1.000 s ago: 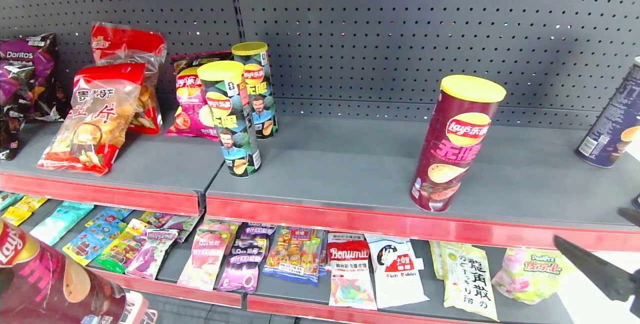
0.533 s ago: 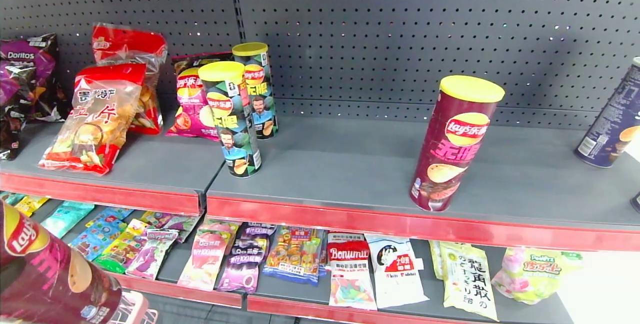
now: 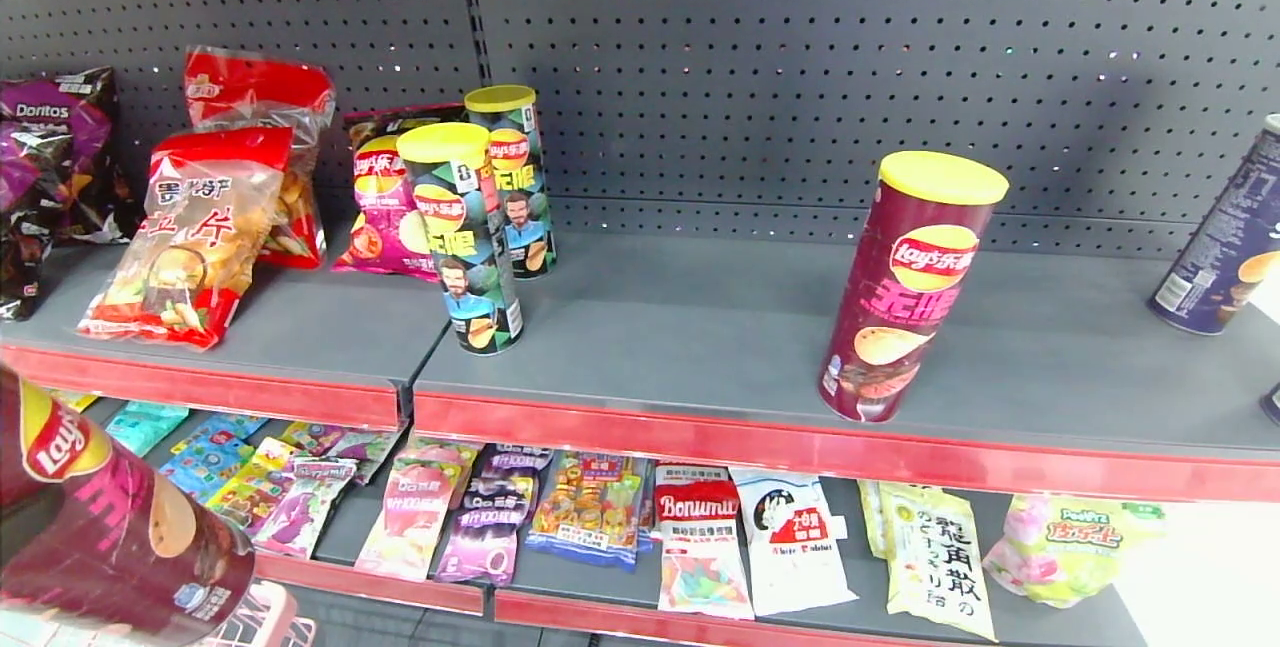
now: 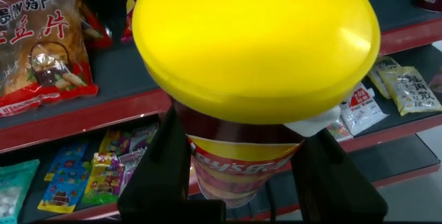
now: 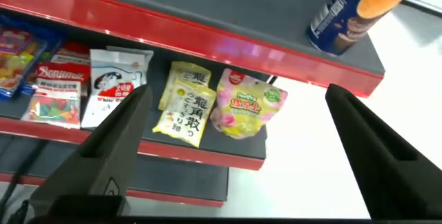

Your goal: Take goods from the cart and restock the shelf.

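Note:
My left gripper [image 4: 238,137] is shut on a maroon chips can [image 4: 235,175] just below its yellow lid [image 4: 255,44]; black fingers [image 4: 162,165] press both sides. In the head view this can [image 3: 100,527] hangs tilted at the lower left, in front of the lower shelf and above a pink cart basket [image 3: 255,622]. A matching maroon can [image 3: 915,287] stands upright on the upper grey shelf [image 3: 700,347]. My right gripper [image 5: 238,92] is open and holds nothing, below the shelf's right end, facing the lower-shelf snack packets [image 5: 186,103].
Two dark green cans [image 3: 460,237] stand left of centre on the upper shelf, with chip bags [image 3: 190,227] further left. A blue can [image 3: 1220,237] stands at the right end. Bare shelf lies between the green cans and the maroon can. Flat snack packets [image 3: 700,537] line the lower shelf.
The held maroon can has risen at the lower left of the head view. The right gripper's finger, seen at the lower right a second ago, has dropped out of that view.

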Available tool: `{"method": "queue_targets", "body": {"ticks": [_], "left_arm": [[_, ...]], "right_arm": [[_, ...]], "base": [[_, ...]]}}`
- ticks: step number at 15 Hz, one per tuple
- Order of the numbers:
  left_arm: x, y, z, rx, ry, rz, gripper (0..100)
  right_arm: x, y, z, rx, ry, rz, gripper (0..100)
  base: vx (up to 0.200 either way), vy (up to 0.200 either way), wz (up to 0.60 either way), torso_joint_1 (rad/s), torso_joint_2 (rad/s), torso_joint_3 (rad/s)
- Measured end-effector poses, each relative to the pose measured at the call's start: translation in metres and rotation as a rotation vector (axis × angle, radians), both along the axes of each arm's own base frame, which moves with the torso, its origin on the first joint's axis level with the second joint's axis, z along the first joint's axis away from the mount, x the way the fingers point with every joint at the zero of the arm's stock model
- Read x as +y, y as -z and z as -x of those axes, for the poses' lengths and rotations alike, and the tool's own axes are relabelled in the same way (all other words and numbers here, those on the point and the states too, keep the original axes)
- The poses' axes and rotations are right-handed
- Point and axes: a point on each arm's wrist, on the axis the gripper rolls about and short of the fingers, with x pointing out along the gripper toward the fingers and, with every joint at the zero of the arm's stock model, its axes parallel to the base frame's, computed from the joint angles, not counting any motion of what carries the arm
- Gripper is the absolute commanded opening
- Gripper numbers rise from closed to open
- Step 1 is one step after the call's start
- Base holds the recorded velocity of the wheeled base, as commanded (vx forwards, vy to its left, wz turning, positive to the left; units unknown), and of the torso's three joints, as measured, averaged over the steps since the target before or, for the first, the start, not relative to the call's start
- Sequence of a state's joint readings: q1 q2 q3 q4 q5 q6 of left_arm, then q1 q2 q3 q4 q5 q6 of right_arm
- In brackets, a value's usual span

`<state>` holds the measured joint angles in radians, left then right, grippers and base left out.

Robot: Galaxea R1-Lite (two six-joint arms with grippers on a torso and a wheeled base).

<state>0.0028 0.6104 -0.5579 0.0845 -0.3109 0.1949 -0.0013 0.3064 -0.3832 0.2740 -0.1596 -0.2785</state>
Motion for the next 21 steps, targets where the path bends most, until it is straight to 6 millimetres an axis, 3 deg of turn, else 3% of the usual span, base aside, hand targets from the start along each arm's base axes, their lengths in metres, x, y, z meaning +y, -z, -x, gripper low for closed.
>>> {"method": "queue_targets", "body": {"ticks": [3,12,17,21], "left_arm": [[0.000,0.001,-0.001,0.005,-0.001,0.000,0],[0.000,0.001,-0.001,0.011,-0.001,0.001,0],[0.000,-0.001,-0.004,0.013,-0.012,0.006,0],[0.000,-0.011,-0.022,-0.023,-0.014,0.006,0]], "right_arm": [[0.000,0.009,0.001,0.012,0.002,0.003,100],[0.000,0.018,0.001,0.029,-0.014,0.019,100],[0.000,0.025,0.002,0.037,-0.013,0.016,100],[0.002,0.041,0.011,-0.018,-0.107,-0.111,100]], "base": [[0.000,0.000,0.00,0.000,0.00,0.000],[0.000,0.000,-0.60,0.002,0.00,0.003],[0.000,0.000,0.00,0.000,0.00,0.000],[0.000,0.000,0.00,0.000,0.00,0.000]]}}
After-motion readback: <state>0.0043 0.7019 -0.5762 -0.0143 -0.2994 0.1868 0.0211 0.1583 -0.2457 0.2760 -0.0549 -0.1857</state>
